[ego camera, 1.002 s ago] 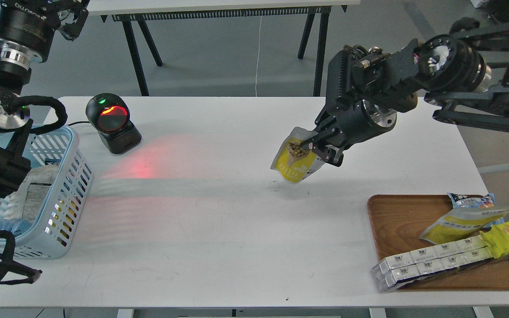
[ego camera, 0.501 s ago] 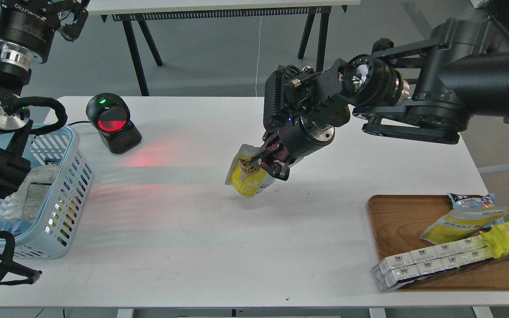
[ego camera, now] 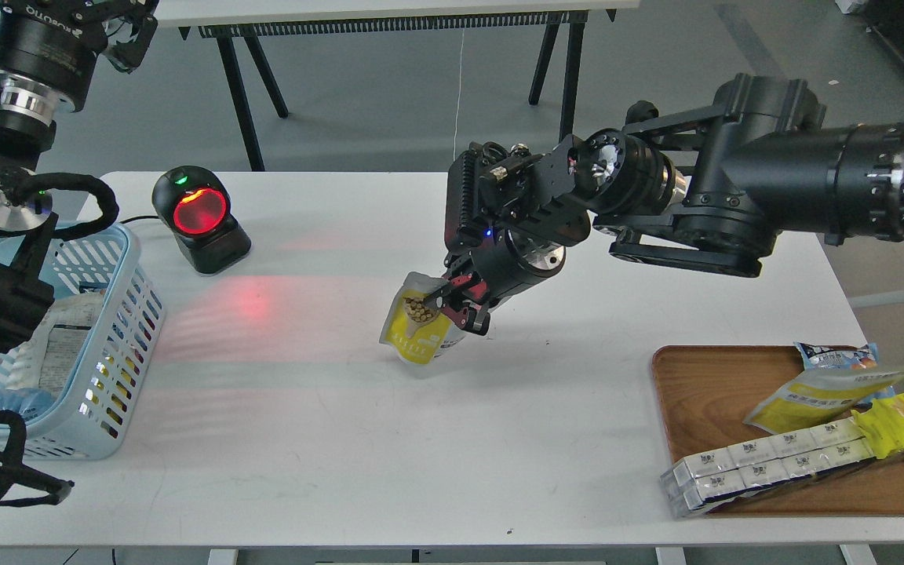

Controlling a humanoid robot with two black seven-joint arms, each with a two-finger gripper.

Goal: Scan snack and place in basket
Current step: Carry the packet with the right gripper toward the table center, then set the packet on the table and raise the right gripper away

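Note:
The snack (ego camera: 415,329), a small yellow and white pouch with a picture of beige beans, hangs tilted just above the middle of the white table (ego camera: 389,439). My right gripper (ego camera: 452,308) is shut on its upper right edge. The light blue basket (ego camera: 111,314) stands at the table's left edge, far left of the pouch, with white packets inside. My left arm (ego camera: 5,180) rises over the basket at the left edge; its gripper does not show.
A black barcode scanner (ego camera: 199,220) with a red glowing window stands at the back left and casts red light on the table. A wooden tray (ego camera: 715,392) at the front right holds a flat yellow pouch, a long yellow wrapper and white boxes.
My right gripper has carried the snack leftward across the table, from right of centre to the middle, closer to the scanner. The left arm has not moved.

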